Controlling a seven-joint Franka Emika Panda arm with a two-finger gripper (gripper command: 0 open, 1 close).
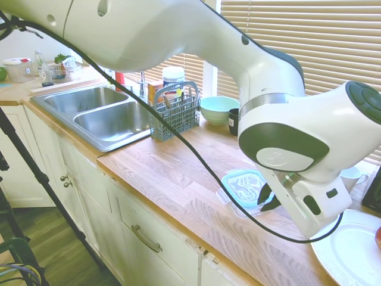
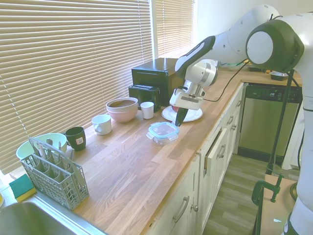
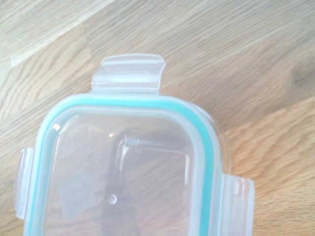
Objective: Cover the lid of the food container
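Note:
The lid (image 2: 163, 129), clear with a teal rim and snap tabs, lies flat on top of the food container (image 2: 163, 138) on the wooden counter. In the first exterior view the lid (image 1: 243, 183) shows just left of my gripper (image 1: 265, 196). My gripper (image 2: 179, 117) hangs just above the lid's edge on the plate side, and its dark fingers form one closed wedge with nothing in them. The wrist view looks straight down on the lid (image 3: 123, 167). Three tabs stick out, and the container's glass rim (image 3: 224, 145) shows past the teal edge.
A white plate (image 2: 194, 115) lies right behind the gripper. A pink bowl (image 2: 122, 108), white cups (image 2: 147, 109) and a dark mug (image 2: 76, 137) stand along the blinds. A teal bowl (image 1: 218, 109), a utensil caddy (image 1: 176, 117) and the sink (image 1: 107, 113) are further along.

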